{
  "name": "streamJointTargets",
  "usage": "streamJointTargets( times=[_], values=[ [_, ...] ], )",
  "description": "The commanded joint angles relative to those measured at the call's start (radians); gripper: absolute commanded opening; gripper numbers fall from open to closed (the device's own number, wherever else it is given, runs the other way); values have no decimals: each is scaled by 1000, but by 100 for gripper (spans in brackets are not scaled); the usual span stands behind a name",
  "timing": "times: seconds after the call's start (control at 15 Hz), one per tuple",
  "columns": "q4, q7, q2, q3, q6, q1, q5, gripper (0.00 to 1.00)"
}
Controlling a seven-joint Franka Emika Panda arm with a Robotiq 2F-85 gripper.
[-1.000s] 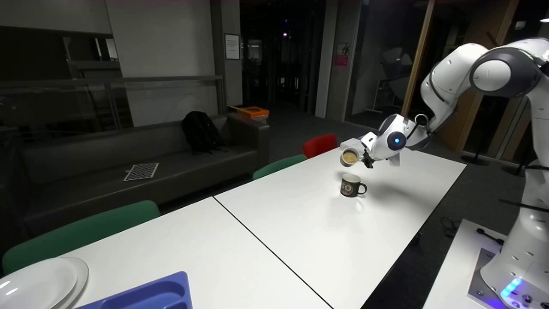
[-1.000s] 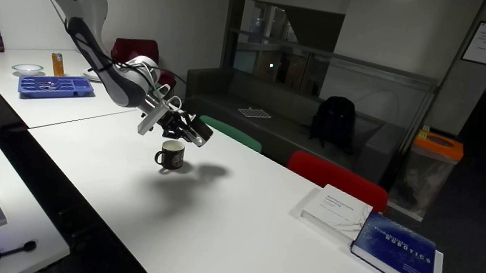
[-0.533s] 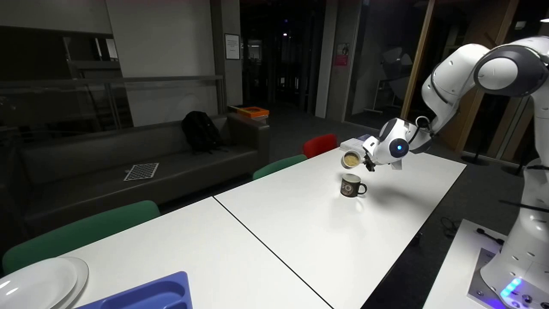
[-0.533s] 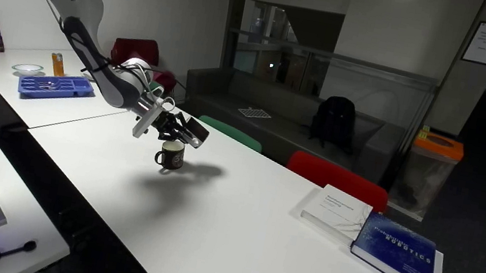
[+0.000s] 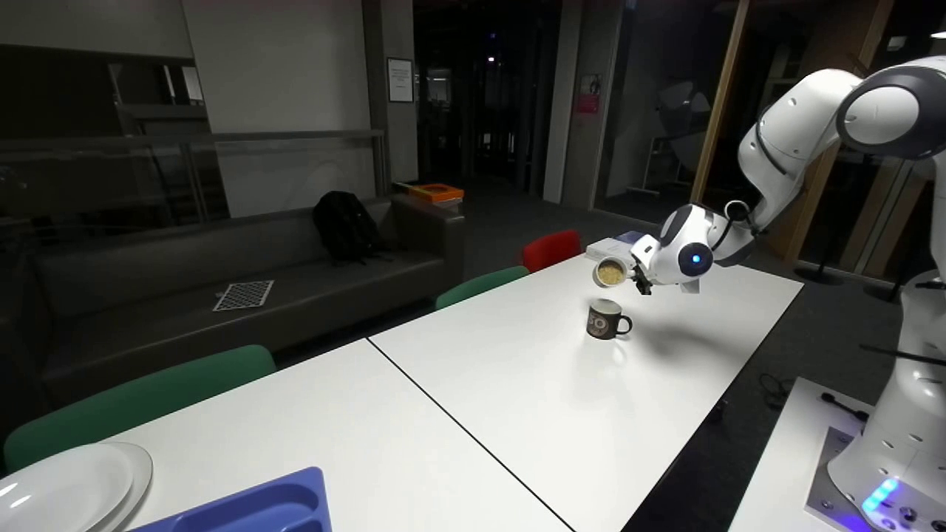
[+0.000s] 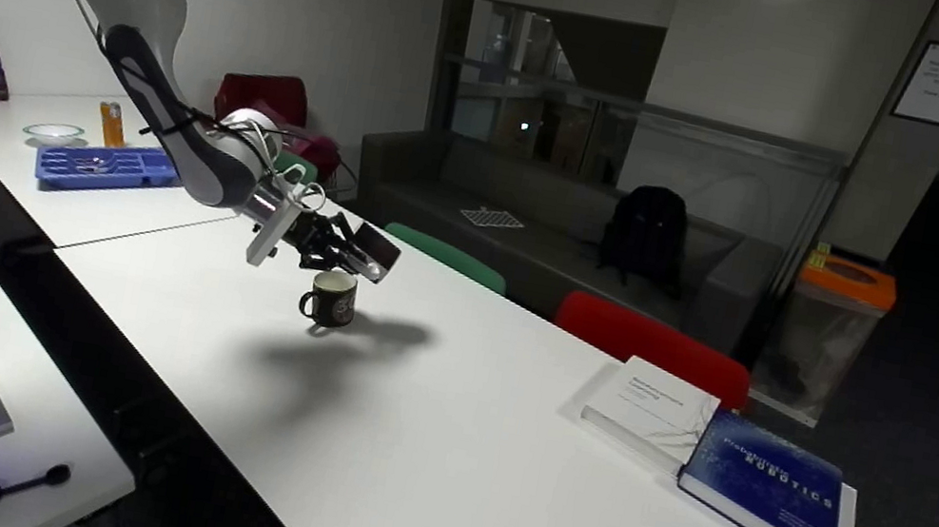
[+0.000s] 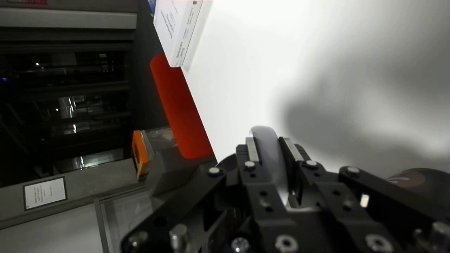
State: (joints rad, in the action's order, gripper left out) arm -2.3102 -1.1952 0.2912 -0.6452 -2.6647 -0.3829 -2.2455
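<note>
Pinching tilted mug (image 6: 376, 248) in jaws above dark printed mug (image 6: 337, 306), centre-left in an exterior view; probably alignment step, needing steady wrist next.

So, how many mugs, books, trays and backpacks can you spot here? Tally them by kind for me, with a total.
Mugs: 2 (a tilted mug gripped by the end effector, an upright mug on the table)
Books: 2 (a white book, a blue book)
Trays: 1 (a blue tray)
Backpacks: 1 (a black backpack)
Total: 6
</note>
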Motion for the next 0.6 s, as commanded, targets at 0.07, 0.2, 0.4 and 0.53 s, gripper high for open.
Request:
streamJointTargets(
  times=[0.07,0.2,0.4,0.53],
  values=[
    [-92,25,-159,238,171,207,-50,5],
    [-112,1,-166,353,212,300,-61,5],
    [-128,-9,-171,457,226,384,-65,5],
    [-129,-9,-168,498,222,419,-61,5]
  ],
)
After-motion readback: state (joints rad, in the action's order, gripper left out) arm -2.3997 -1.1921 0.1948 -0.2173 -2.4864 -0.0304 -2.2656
